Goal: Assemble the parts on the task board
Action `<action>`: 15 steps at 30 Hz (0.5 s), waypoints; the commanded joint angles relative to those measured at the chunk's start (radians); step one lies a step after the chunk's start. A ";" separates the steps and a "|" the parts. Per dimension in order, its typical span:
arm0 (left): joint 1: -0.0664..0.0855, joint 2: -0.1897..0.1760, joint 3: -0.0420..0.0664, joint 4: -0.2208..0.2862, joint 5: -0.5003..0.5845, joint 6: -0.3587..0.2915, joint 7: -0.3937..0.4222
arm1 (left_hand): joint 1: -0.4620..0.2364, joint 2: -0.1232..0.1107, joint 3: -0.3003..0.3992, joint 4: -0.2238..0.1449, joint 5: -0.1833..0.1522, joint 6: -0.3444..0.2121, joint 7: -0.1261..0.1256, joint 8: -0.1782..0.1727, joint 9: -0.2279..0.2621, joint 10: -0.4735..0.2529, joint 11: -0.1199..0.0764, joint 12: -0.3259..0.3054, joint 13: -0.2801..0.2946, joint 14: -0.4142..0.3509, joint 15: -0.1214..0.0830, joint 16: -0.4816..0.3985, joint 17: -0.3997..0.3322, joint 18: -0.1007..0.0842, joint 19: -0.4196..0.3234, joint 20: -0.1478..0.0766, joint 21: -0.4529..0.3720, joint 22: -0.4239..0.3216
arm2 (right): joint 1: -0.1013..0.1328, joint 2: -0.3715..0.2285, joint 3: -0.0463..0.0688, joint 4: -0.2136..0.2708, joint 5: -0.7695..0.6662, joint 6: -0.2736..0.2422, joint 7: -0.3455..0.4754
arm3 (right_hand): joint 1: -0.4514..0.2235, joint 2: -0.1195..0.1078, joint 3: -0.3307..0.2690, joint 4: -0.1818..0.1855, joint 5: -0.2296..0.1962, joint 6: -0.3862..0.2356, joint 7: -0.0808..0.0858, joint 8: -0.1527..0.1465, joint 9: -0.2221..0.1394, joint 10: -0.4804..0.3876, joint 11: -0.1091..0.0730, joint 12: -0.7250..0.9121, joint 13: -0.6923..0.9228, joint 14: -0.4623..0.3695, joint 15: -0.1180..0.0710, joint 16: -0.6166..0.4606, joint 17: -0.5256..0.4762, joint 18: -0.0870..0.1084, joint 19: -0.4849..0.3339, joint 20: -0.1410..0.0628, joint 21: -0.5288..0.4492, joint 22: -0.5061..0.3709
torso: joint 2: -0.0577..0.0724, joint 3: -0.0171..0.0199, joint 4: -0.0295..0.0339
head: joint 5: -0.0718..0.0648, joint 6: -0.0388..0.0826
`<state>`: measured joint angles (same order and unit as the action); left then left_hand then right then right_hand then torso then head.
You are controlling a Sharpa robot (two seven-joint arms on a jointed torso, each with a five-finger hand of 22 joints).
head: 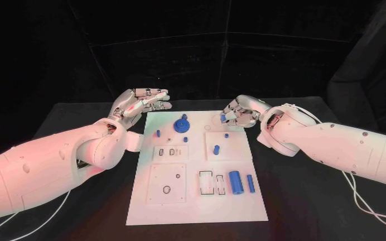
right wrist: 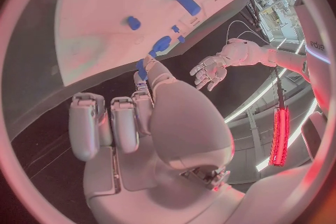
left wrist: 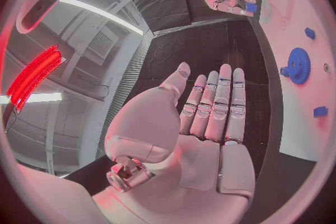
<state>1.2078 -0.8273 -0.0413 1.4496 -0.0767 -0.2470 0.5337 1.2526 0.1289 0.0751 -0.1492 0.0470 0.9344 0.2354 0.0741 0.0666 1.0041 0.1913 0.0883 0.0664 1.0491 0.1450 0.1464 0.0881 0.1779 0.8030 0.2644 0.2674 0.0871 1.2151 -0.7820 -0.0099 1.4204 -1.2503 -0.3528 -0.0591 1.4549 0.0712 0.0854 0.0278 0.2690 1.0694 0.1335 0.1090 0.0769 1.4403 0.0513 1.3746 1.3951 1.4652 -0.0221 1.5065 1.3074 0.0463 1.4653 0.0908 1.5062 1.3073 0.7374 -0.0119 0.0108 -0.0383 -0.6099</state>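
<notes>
The white task board [head: 197, 196] lies in the middle of the black table. On its far end stands a blue gear [head: 182, 125], [left wrist: 299, 65], with small blue pegs [head: 158, 133] around it. A thick blue cylinder [head: 236, 181] and a slim one [head: 250, 183] lie near the board's right edge. My left hand [head: 145, 102], [left wrist: 210, 106] hovers off the board's far left corner, fingers straight and holding nothing. My right hand [head: 241, 111], [right wrist: 140, 123] is over the far right corner and pinches a small blue part [head: 223, 118], [right wrist: 143, 69], [left wrist: 251, 7] at its fingertips.
Raised white plates with slots and holes [head: 167, 183] sit on the board's left and middle. A blue peg [head: 216, 150] lies on the square plate at the right. Black table [head: 80, 118] surrounds the board, with dark curtains behind.
</notes>
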 commanded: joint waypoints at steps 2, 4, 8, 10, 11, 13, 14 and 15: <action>0.002 0.007 0.001 -0.009 0.012 0.016 0.002 | 0.005 -0.002 0.002 -0.001 0.005 -0.007 0.017 -0.006 -0.001 0.001 0.003 -0.005 -0.001 0.004 0.005 -0.005 -0.001 0.006 0.006 0.000 -0.006 -0.001 | 0.004 0.041 0.000 0.003 -0.040 -0.030 -0.055 | -0.016 -0.006 0.033 0.019 0.002 0.021 -0.014 0.005 0.003 0.008 -0.015 0.002 -0.006 0.079 -0.009 0.004 0.136 -0.016 0.008 -0.008 0.006 0.141 | -0.019 -0.0101 0.0107 | 0.007 -0.004; 0.002 0.010 0.001 -0.017 0.016 0.017 0.001 | 0.005 -0.002 0.003 -0.001 0.005 -0.007 0.017 -0.006 -0.001 0.001 0.003 -0.005 -0.001 0.004 0.005 -0.005 -0.001 0.006 0.006 0.000 -0.006 -0.001 | 0.004 0.072 0.000 -0.006 -0.060 -0.026 -0.066 | -0.022 -0.009 0.038 0.020 -0.003 0.022 -0.015 0.006 0.003 0.008 -0.016 0.002 -0.005 0.079 -0.009 0.003 0.135 -0.016 0.008 -0.008 0.006 0.141 | -0.023 -0.0115 0.0114 | 0.019 -0.011; 0.002 0.015 0.001 -0.028 0.020 0.019 0.001 | 0.004 -0.002 0.003 -0.001 0.005 -0.007 0.017 -0.006 -0.001 0.001 0.003 -0.005 -0.001 0.005 0.005 -0.005 -0.001 0.006 0.006 0.000 -0.006 -0.001 | 0.000 0.134 -0.001 -0.021 -0.108 -0.011 -0.087 | -0.030 -0.012 0.045 0.021 -0.011 0.022 -0.015 0.005 0.003 0.009 -0.016 0.003 -0.004 0.079 -0.009 0.004 0.136 -0.016 0.009 -0.008 0.006 0.141 | -0.031 -0.0147 0.0172 | 0.036 -0.027; 0.002 0.016 0.001 -0.032 0.021 0.022 0.001 | 0.000 0.002 0.013 -0.005 0.005 0.004 0.011 -0.001 0.001 0.015 -0.002 0.000 0.001 0.019 0.000 0.000 0.001 0.008 0.015 -0.003 -0.002 -0.001 | -0.003 0.157 -0.001 -0.026 -0.125 -0.002 -0.094 | -0.032 -0.013 0.047 0.021 -0.013 0.023 -0.015 0.005 0.003 0.010 -0.016 0.003 -0.004 0.079 -0.010 0.004 0.136 -0.016 0.009 -0.008 0.006 0.141 | -0.033 -0.0155 0.0184 | 0.043 -0.038; 0.002 0.016 0.001 -0.033 0.021 0.023 0.001 | -0.002 0.003 0.017 -0.007 0.005 0.009 0.009 0.001 0.001 0.020 -0.005 0.002 0.001 0.025 -0.002 0.003 0.003 0.008 0.019 -0.005 0.000 0.000 | -0.004 0.164 -0.002 -0.027 -0.131 0.001 -0.097 | -0.032 -0.013 0.048 0.021 -0.014 0.023 -0.015 0.005 0.003 0.010 -0.016 0.003 -0.004 0.079 -0.010 0.004 0.136 -0.016 0.009 -0.008 0.006 0.141 | -0.034 -0.0159 0.0190 | 0.043 -0.040; 0.003 0.016 0.001 -0.035 0.022 0.026 0.001 | -0.006 0.005 0.025 -0.009 0.005 0.018 0.004 0.004 0.001 0.032 -0.010 0.005 0.001 0.036 -0.007 0.006 0.004 0.009 0.028 -0.009 0.005 0.001 | -0.008 0.182 -0.004 -0.030 -0.144 0.012 -0.105 | -0.032 -0.013 0.048 0.021 -0.014 0.023 -0.015 0.005 0.003 0.010 -0.016 0.003 -0.004 0.079 -0.010 0.004 0.136 -0.016 0.009 -0.008 0.006 0.141 | -0.034 -0.0164 0.0194 | 0.045 -0.044; 0.003 0.016 0.001 -0.035 0.022 0.027 0.001 | -0.009 0.005 0.029 -0.011 0.005 0.022 0.002 0.005 0.001 0.037 -0.012 0.005 0.001 0.041 -0.009 0.008 0.005 0.008 0.032 -0.011 0.007 0.001 | -0.010 0.190 -0.006 -0.031 -0.149 0.018 -0.111 | -0.035 -0.014 0.051 0.021 -0.017 0.021 -0.015 0.004 0.002 0.009 -0.016 0.001 -0.005 0.079 -0.010 0.003 0.135 -0.016 0.009 -0.008 0.006 0.142 | -0.034 -0.0170 0.0196 | 0.046 -0.048; 0.003 0.016 0.001 -0.035 0.022 0.028 0.001 | -0.011 0.005 0.033 -0.012 0.005 0.027 -0.001 0.006 0.002 0.043 -0.014 0.007 0.001 0.047 -0.011 0.010 0.006 0.009 0.037 -0.013 0.009 0.001 | -0.011 0.199 -0.010 -0.032 -0.153 0.024 -0.116 | -0.037 -0.014 0.053 0.022 -0.019 0.020 -0.014 0.004 0.002 0.008 -0.016 0.000 -0.007 0.078 -0.009 0.003 0.134 -0.016 0.009 -0.008 0.006 0.141 | -0.034 -0.0177 0.0196 | 0.047 -0.050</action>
<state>1.2088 -0.8128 -0.0413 1.4142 -0.0635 -0.2398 0.5306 1.2483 0.1331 0.1053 -0.1619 0.0470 0.9558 0.2330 0.0741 0.0666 1.0412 0.1754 0.0891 0.0664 1.0905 0.1318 0.1540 0.0932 0.1778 0.8368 0.2516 0.2730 0.0872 1.2041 -0.5871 -0.0185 1.3894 -1.3482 -0.3529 -0.1382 1.4255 0.0533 0.1063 0.0212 0.2535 1.0684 0.1320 0.1091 0.0786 1.4490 0.0426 1.3750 1.3523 1.4687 -0.0255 1.5066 1.3073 0.0462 1.4653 0.0909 1.5062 1.3073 0.7056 -0.0272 0.0283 0.0055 -0.6540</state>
